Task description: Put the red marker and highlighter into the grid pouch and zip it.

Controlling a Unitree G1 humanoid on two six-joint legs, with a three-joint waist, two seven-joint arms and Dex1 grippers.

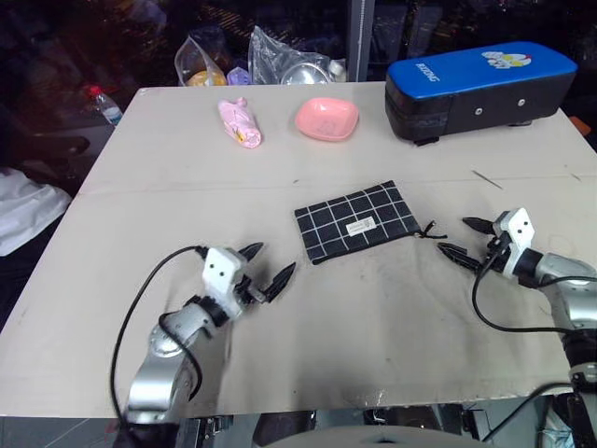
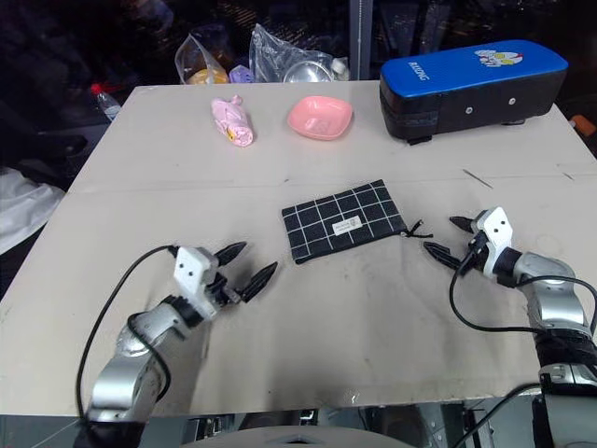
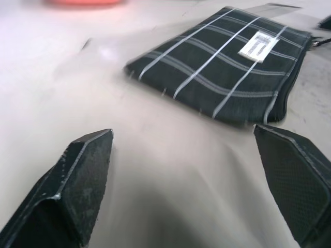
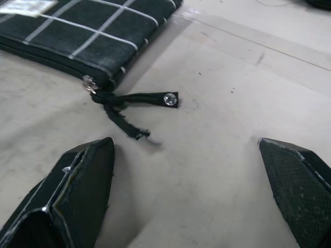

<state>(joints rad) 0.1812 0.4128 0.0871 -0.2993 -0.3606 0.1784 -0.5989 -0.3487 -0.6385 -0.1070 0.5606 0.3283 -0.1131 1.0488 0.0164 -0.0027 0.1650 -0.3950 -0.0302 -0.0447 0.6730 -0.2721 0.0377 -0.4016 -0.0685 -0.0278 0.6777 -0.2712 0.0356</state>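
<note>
The grid pouch (image 1: 357, 221) lies flat in the middle of the table, black with white lines and a small white label. Its zipper pull cord (image 4: 134, 103) trails on the table off the pouch's right corner, where the slider sits. My left gripper (image 1: 277, 257) is open and empty, low over the table to the front left of the pouch, a short way off. My right gripper (image 1: 452, 234) is open and empty just right of the pull cord, pointing at it. The red marker and the highlighter are out of view.
A blue-topped black case (image 1: 480, 89) stands at the back right. A pink bowl (image 1: 326, 119) and a pink wrapped item (image 1: 240, 121) sit at the back. Plastic bags (image 1: 280, 61) and a bottle (image 1: 104, 105) lie beyond the far edge.
</note>
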